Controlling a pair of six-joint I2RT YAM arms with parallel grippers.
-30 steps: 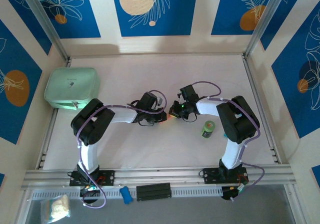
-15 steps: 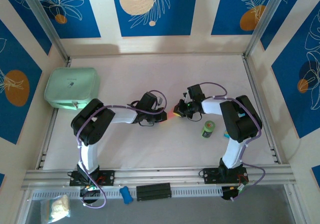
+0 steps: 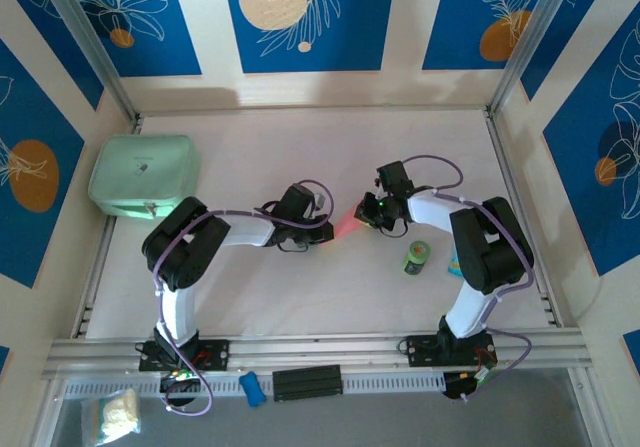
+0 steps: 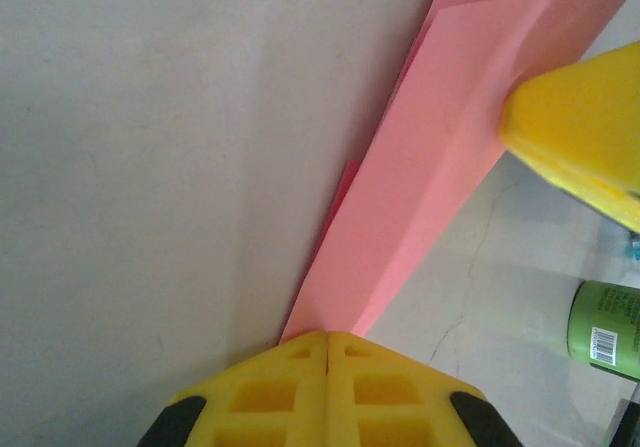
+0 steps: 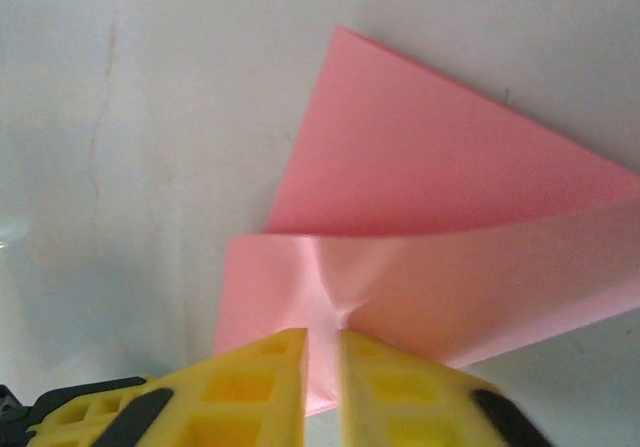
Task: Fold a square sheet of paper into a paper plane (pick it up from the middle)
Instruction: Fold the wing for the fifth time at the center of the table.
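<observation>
The paper plane [image 3: 345, 225] is a folded pink sheet stretched between both grippers at mid-table. In the left wrist view it runs as a narrow pointed dart [image 4: 430, 177] from my yellow jaws up to the right. My left gripper [image 4: 328, 339] [image 3: 326, 229] is shut on its pointed tip. The right gripper's yellow finger [image 4: 580, 127] is over the wide end. In the right wrist view the paper [image 5: 440, 217] folds over itself, a lower flap and an upper layer. My right gripper [image 5: 322, 352] [image 3: 366, 213] is slightly open over the creased part of that layer, jaws a thin gap apart.
A small green can [image 3: 417, 258] [image 4: 605, 329] stands just right of the paper, close to the right arm. The mint-green case [image 3: 143, 174] sits at the far left. Metal rails and patterned walls border the white table [image 3: 300, 147].
The right gripper has drawn back to the right and slightly away, sliding along the paper; more pink shows between the two grippers. The left gripper has stayed put.
</observation>
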